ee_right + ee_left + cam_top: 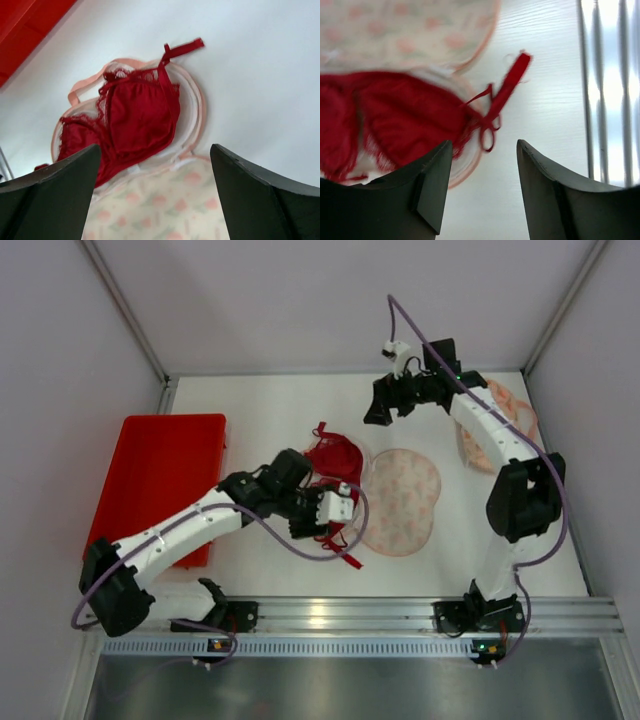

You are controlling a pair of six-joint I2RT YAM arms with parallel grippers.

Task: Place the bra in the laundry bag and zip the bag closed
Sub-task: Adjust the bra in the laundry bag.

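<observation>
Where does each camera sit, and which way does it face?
Top external: fixed above and behind, looking down at the table; both arms and bases show.
Left wrist: on the left arm, facing down past the open left gripper at the red bra.
Right wrist: on the right arm, facing past the open right gripper at the bra on the floral laundry bag.
All three share bra and bag.

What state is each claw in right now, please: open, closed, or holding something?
Left claw: open, holding nothing.
Right claw: open wide, holding nothing.
</observation>
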